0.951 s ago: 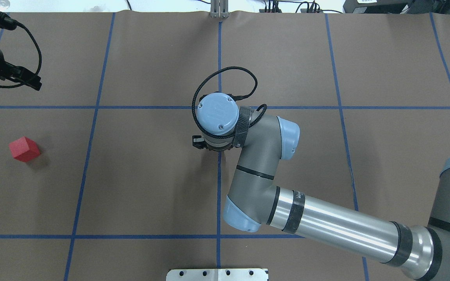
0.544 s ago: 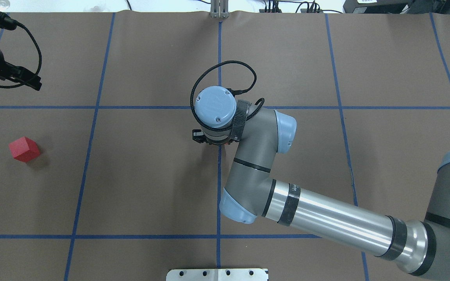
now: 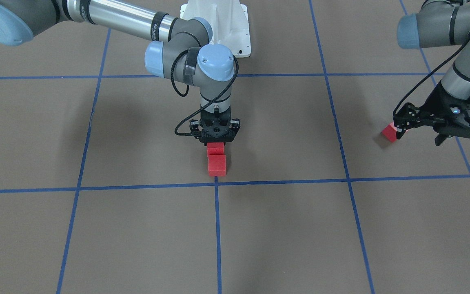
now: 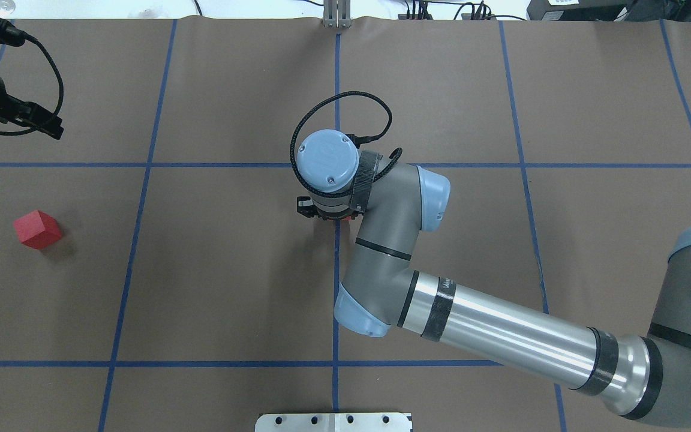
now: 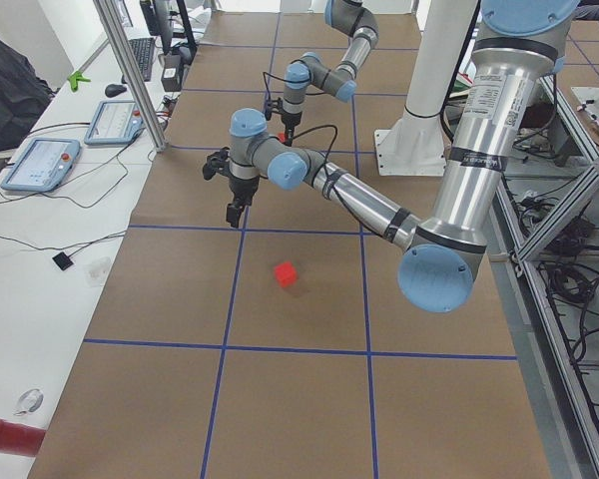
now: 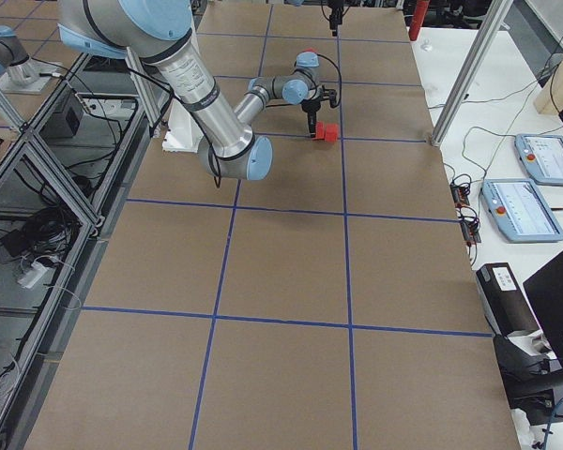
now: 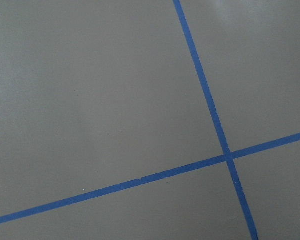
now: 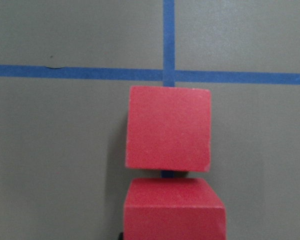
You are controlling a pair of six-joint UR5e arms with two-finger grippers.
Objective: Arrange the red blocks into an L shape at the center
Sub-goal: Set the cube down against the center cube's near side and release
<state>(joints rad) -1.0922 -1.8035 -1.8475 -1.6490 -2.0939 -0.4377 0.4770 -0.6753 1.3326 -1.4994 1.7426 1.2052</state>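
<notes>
My right gripper (image 3: 216, 143) is shut on a red block (image 3: 215, 147), low over the floor. That block sits right behind a second red block (image 3: 217, 163), which lies on the blue line just short of the center crossing (image 3: 216, 184). In the right wrist view the held block (image 8: 174, 209) is nearest, then the lying block (image 8: 169, 129), then the crossing (image 8: 168, 75). The third red block (image 4: 36, 229) lies alone at the far left. My left gripper (image 3: 419, 135) hangs open and empty above the floor, beside that block (image 3: 389, 133).
The brown floor (image 4: 237, 270) has a grid of blue tape lines. The robot's white base plate (image 4: 333, 422) is at the near edge. The left wrist view shows only floor and another tape crossing (image 7: 228, 157). Tablets and cables (image 5: 40, 160) lie beyond the far edge.
My right arm has moved a little away from the robot's base with its block, toward the center crossing. The left arm and the lone block have not moved.
</notes>
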